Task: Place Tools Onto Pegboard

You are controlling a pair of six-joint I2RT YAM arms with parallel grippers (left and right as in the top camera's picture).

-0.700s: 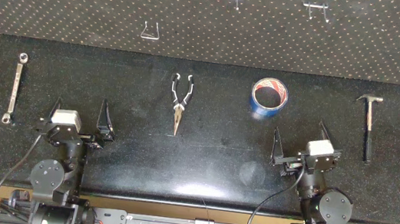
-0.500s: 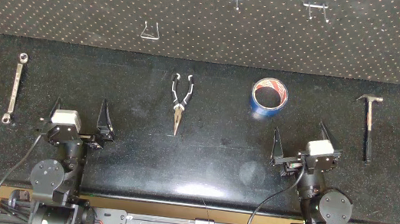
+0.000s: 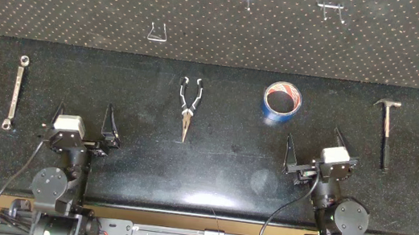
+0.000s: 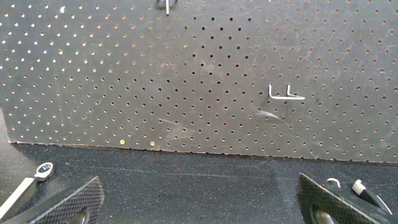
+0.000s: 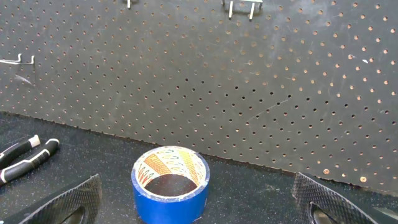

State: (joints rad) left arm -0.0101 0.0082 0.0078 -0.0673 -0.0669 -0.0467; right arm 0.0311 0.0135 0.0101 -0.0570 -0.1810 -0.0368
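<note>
Nothing moved; arms parked. Right gripper [image 3: 314, 136] spread wide, empty; tape roll [image 3: 281, 101] at its 11 o'clock, right arm nearer. Left gripper [image 3: 83, 107] likewise spread, empty.

1. A pegboard [image 3: 207, 16] spans the far side and carries four wire hooks [image 3: 157, 32].
2. On the black desk [image 3: 226, 172], in a row from left to right and well apart, lie a wrench [image 3: 14, 93], pliers [image 3: 188, 107], blue tape [image 3: 282, 101] and a hammer [image 3: 385, 137].
3. The pliers' tips point near; the hammer's head lies far.
4. The left arm [image 3: 69, 135] stands between wrench and pliers, jaws spread wide and empty.
5. The right arm [image 3: 333, 168] stands between tape and hammer, jaws spread wide and empty.
</note>
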